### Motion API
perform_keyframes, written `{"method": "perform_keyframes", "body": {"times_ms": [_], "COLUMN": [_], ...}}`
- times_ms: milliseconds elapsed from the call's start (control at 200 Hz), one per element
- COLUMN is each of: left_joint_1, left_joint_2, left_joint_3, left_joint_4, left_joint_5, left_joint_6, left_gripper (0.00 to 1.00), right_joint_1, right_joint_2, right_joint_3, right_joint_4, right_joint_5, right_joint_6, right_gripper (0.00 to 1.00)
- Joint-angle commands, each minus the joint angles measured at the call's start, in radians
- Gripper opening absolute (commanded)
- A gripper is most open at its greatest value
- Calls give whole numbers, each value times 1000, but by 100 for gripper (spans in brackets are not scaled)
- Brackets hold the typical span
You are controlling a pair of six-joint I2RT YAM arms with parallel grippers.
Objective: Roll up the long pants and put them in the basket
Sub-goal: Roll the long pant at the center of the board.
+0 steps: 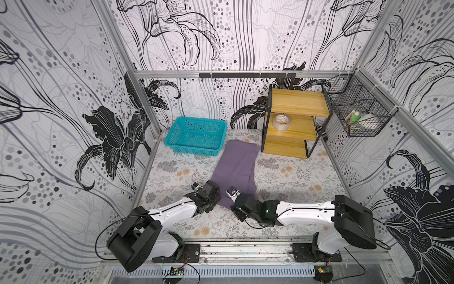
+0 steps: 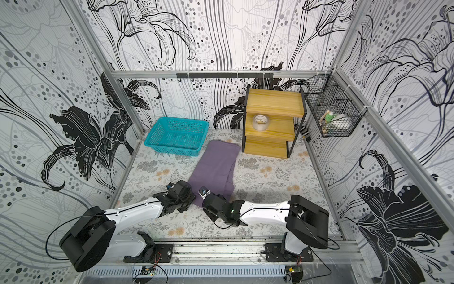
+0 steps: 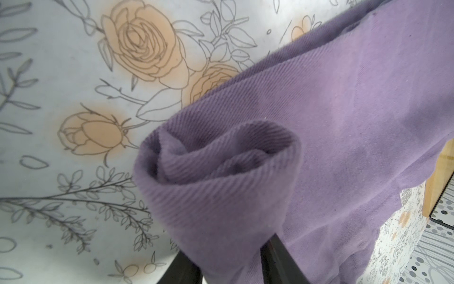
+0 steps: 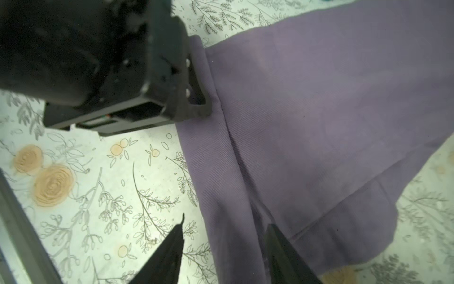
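Plainly, the left fingers [image 3: 277, 260] are closed on the near end of the long pants [image 3: 331, 110]. In the left wrist view the purple cloth fills the gap between them, and just past the tips it turns over into a small, loose curl [image 3: 221, 157]. That hold looks meant to stop this first turn from springing open.

The right fingers [image 4: 169, 253] stand apart and grip nothing. One hangs over the bare floral counter [image 4: 98, 196] and its partner over the cloth, so the side edge of the pants runs between them. From that stance, they seem placed to take a hold on the same end, so both sides can be turned evenly.

Farther out, in both top views, the pants lie flat on the counter as one long strip running away from the robot, apparently with one leg laid over the other. That narrow shape suits rolling from the near end. The far end sits just beside a corner of the teal basket [image 1: 196, 134] and near the foot of the wooden shelf [image 1: 292, 145]; whether it touches the basket cannot be told. A tape roll [image 1: 281, 121] rests on the shelf's middle board, well clear of the work. Nearly the whole strip is unrolled, so the task looks to be at an early stage.
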Motion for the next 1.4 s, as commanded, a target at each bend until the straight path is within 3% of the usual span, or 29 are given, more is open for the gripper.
{"method": "perform_keyframes", "body": {"times_ms": [0, 110, 275, 536, 591, 706, 791, 836, 956, 1091, 1256, 1392], "left_joint_1": [13, 14, 19, 33, 36, 45, 46, 46, 42, -5, -166, -178], "left_joint_2": [38, 37, 28, -23, -41, -78, -140, -188, -300, -344, -336, -267], "left_joint_3": [-52, -52, -55, -63, -64, -51, -41, -45, -55, -77, -127, -142], "left_joint_4": [-73, -82, -93, -107, -108, -136, -166, -166, -159, -124, -22, 55], "left_joint_5": [-17, -19, -22, -24, -26, -27, -46, -49, -34, 22, 0, -2], "left_joint_6": [10, 7, 11, 5, 4, 8, -9, -21, -38, -87, -223, -244], "left_gripper": [42, 43, 43, 47, 47, 50, 55, 57, 65, 75, 83, 85], "right_joint_1": [40, 40, 41, 37, 30, 12, -17, -46, -129, -210, -306, -352], "right_joint_2": [33, 85, 180, 279, 295, 294, 259, 236, 217, 233, 255, 269], "right_joint_3": [-15, -11, 7, 53, 63, 62, 47, 38, 35, 43, 6, -32], "right_joint_4": [34, 38, 33, -53, -77, -86, -57, -27, 40, 106, 216, 255], "right_joint_5": [128, 92, 75, 188, 197, 153, 42, -115, -453, -727, -965, -1053], "right_joint_6": [-120, -102, -97, -49, -29, 1, 16, 21, 49, 110, 212, 249], "right_gripper": [54, 48, 47, 49, 44, 20, 10, 8, 5, 5, 5, 5]}}
